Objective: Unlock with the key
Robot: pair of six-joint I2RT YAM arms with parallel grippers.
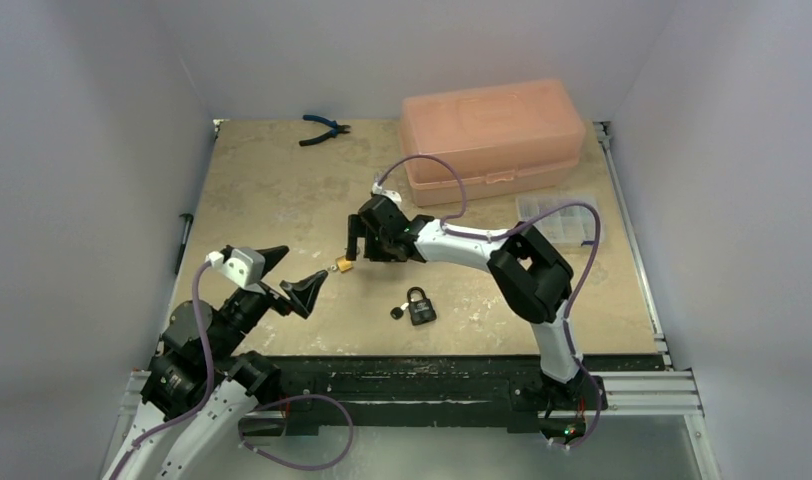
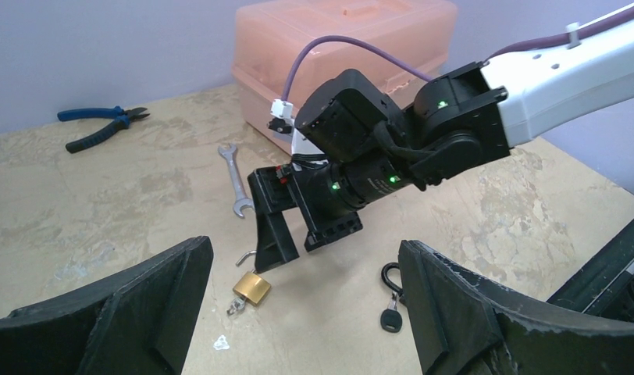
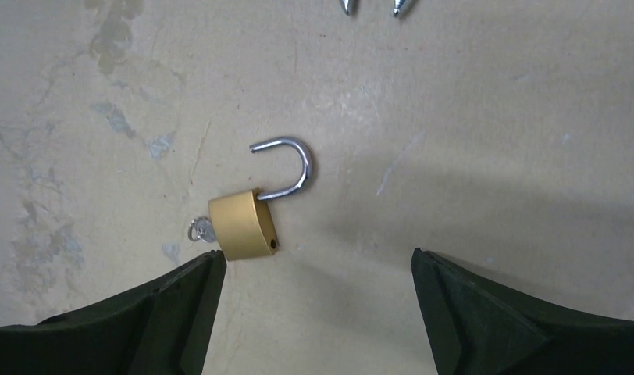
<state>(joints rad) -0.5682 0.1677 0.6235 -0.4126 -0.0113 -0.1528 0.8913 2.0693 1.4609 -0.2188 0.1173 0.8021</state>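
A small brass padlock lies on the table with its silver shackle swung open and a key in its base. It also shows in the top view and the left wrist view. My right gripper is open and empty just above it, with its left fingertip next to the lock body. My left gripper is open and empty, a little nearer the table's front, and faces the lock. A black padlock with a black key lies to the right.
An orange plastic box stands at the back right, with a clear organizer in front of it. Blue-handled pliers lie at the back. A silver wrench lies just behind the right gripper.
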